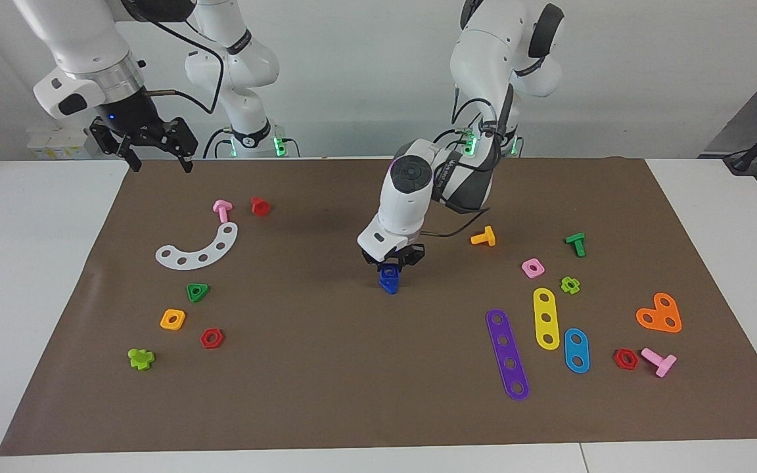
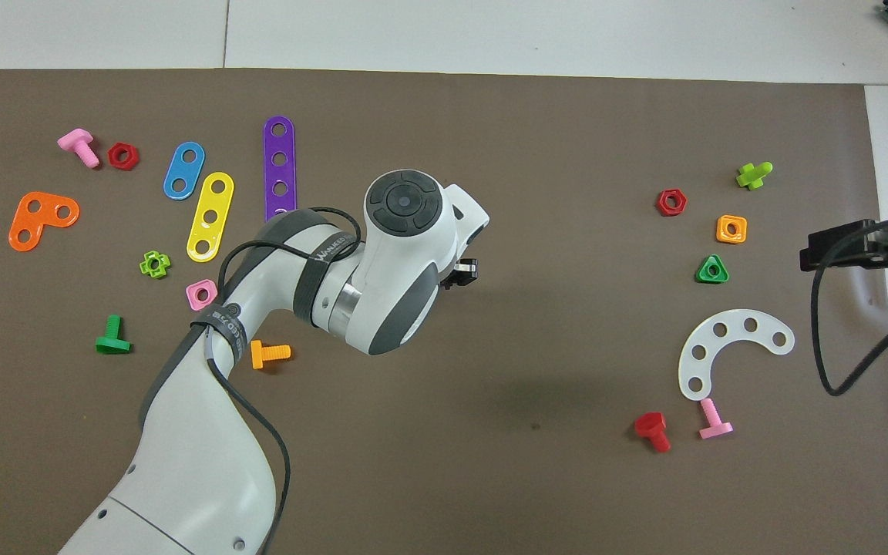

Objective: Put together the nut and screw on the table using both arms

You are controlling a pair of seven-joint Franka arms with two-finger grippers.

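My left gripper (image 1: pixel 389 261) is low over the middle of the brown mat (image 1: pixel 326 368) on the table. It is shut on the blue nut (image 1: pixel 389 269), whose round hole shows between the fingers. The blue screw (image 1: pixel 388 283) is directly under the nut and rests on the mat. In the overhead view the left arm's wrist (image 2: pixel 405 254) hides both blue pieces. My right gripper (image 1: pixel 160 164) is open and empty, raised over the middle of the mat's edge at the right arm's end; it also shows in the overhead view (image 2: pixel 825 250).
An orange T-shaped bolt (image 1: pixel 483 236), a pink square nut (image 1: pixel 532 267) and purple (image 1: pixel 508 355), yellow and blue strips lie toward the left arm's end. A white curved strip (image 1: pixel 198 248), a green triangular nut (image 1: pixel 197 292) and a red hexagonal nut (image 1: pixel 211 338) lie toward the right arm's end.
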